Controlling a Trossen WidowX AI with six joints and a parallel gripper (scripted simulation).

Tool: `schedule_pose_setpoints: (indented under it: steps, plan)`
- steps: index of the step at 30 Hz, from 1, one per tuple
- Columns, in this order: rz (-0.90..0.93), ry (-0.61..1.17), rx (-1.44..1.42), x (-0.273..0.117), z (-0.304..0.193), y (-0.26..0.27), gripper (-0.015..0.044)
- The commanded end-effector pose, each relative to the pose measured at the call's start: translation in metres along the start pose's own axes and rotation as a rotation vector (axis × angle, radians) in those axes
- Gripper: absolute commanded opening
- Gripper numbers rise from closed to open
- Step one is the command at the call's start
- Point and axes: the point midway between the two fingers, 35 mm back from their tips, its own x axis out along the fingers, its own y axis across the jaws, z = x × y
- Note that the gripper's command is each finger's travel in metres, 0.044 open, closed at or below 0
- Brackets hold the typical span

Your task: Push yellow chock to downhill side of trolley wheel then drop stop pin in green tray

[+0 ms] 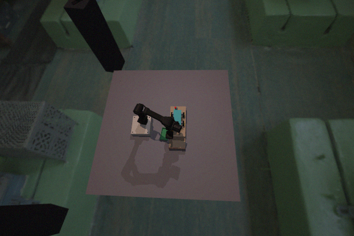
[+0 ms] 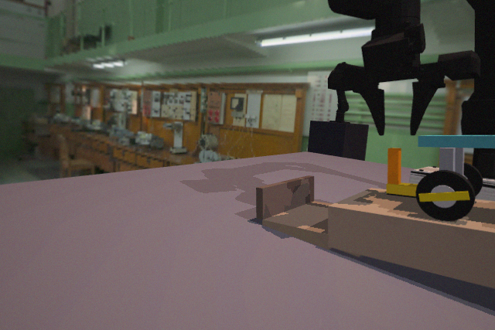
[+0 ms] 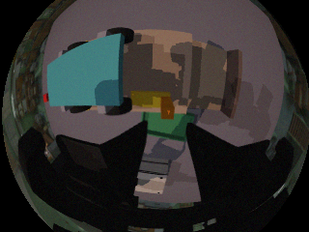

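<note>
The turquoise trolley [image 1: 177, 115] [image 2: 459, 141] [image 3: 84, 72] stands on the wooden ramp [image 1: 183, 134] [image 2: 399, 234] [image 3: 166, 39]. The red-headed stop pin [image 1: 175, 108] [image 3: 45, 98] is at its uphill end. The yellow chock [image 2: 401, 189] [image 3: 144, 99] lies on the ramp, its orange handle upright. In the wrist view its end appears to meet the tray-side downhill wheel; exact contact is too small to tell. My gripper [image 2: 395, 134] [image 3: 168, 126] is open and empty, above the chock's handle. The green tray [image 1: 163, 134] [image 3: 176, 131] lies beside the ramp. The chock's black rubber base is not distinguishable.
An upright end board [image 2: 284, 199] [image 3: 234, 84] closes the ramp's low end. The white robot base plate [image 1: 140, 129] [image 3: 151, 185] is beyond the tray. The arm reaches over the tray and ramp. The trolley's deck stands close beside the gripper.
</note>
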Motion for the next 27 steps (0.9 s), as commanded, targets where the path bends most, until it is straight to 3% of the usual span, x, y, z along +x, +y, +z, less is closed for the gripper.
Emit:
schedule_pose_setpoints:
  steps: [1,5,9,27]
  plan:
    - [0.000,-0.010,-0.005,-0.011,0.003,0.000,0.0190]
    - [-0.001,-0.002,0.000,-0.002,0.000,0.000,0.0295]
    - [-0.005,-0.019,0.060,-0.009,0.002,0.010,0.0190]
    - [0.077,-0.031,0.637,-0.021,0.025,0.081,0.0190]
